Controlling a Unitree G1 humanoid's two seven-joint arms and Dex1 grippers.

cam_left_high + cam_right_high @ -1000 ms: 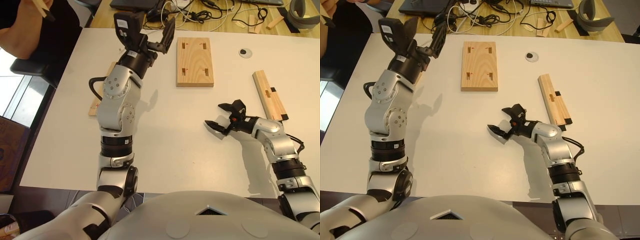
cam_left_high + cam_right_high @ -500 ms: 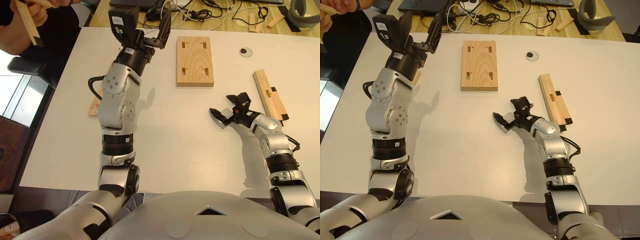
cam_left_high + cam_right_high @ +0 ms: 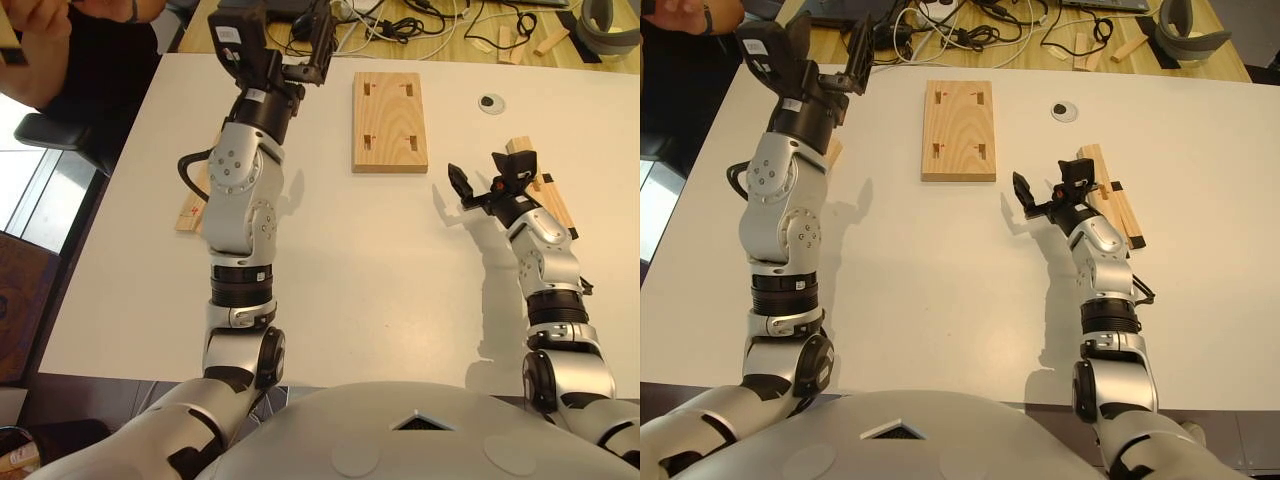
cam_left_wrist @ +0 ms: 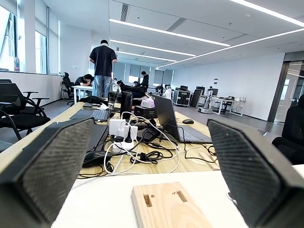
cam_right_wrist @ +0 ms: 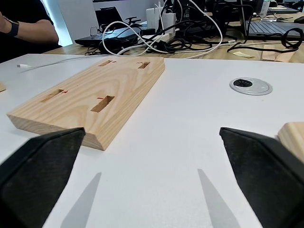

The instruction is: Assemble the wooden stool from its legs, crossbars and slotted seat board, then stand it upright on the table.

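Observation:
The slotted seat board [image 3: 389, 122] lies flat at the table's far middle, slots facing up; it also appears in the left wrist view [image 4: 168, 206] and the right wrist view [image 5: 90, 97]. A stack of wooden bars [image 3: 548, 205] lies at the right. My right gripper [image 3: 488, 175] hovers open and empty just left of those bars, pointing toward the board. My left gripper [image 3: 283, 45] is raised high over the table's far left edge, open and empty. Another wooden piece [image 3: 189, 210] lies on the table behind the left arm.
A round grey grommet [image 3: 490, 103] sits in the table right of the board. Behind the table stands a desk with cables and a laptop [image 3: 400, 20]. A person's hand [image 3: 50, 25] holds a wooden piece at the far left corner.
My right gripper has lifted and swung back and right, from mid-table to beside the wooden bars. My left gripper has barely moved. The person's hand has drawn its wooden piece leftward.

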